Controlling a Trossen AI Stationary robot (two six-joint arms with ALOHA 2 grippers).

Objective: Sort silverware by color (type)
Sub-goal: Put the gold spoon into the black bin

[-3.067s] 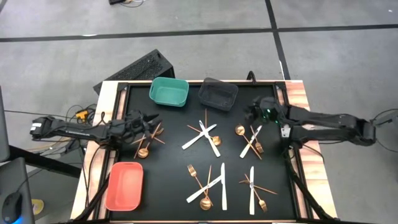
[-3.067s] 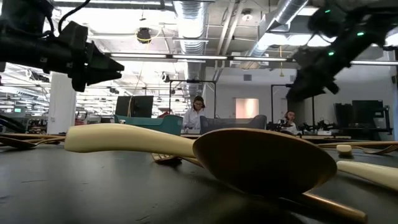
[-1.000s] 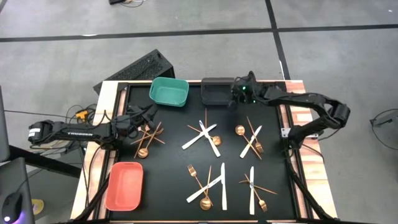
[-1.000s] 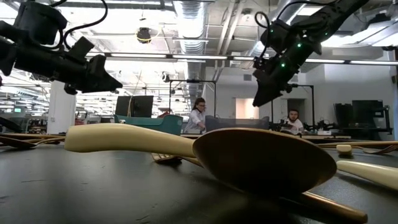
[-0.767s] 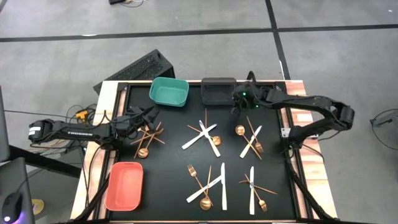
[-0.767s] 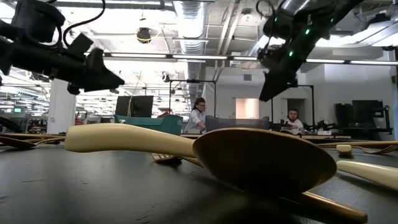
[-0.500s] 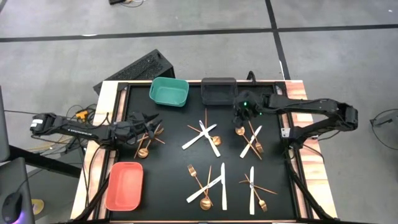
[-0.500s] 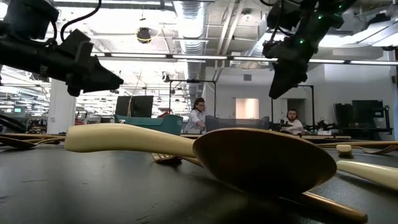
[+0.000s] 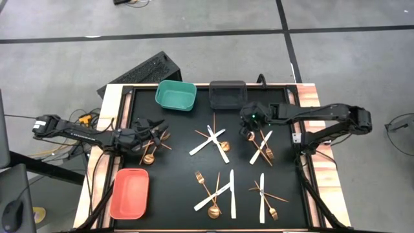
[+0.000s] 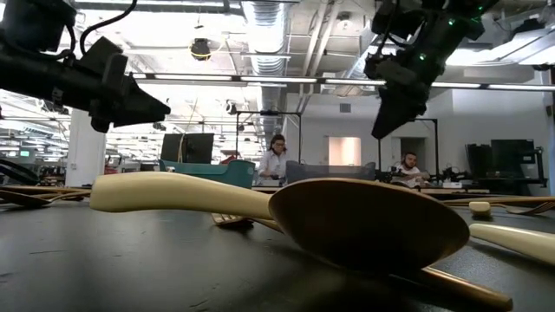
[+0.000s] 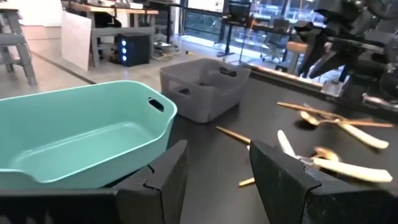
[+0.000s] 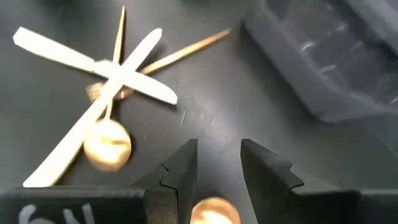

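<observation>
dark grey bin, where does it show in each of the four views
High view: dark grey bin at the mat's far edge, centre.
Low view: far off, mid-picture.
Left wrist view: upper middle.
Right wrist view: upper right corner.
Shared landmark: the teal bin beside it, in all but the right wrist view.

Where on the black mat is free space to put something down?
Bare mat lies between the salmon bin and the lower fork-and-knife cluster, and below the teal bin. The middle and right, under the right gripper, are crowded.
</observation>
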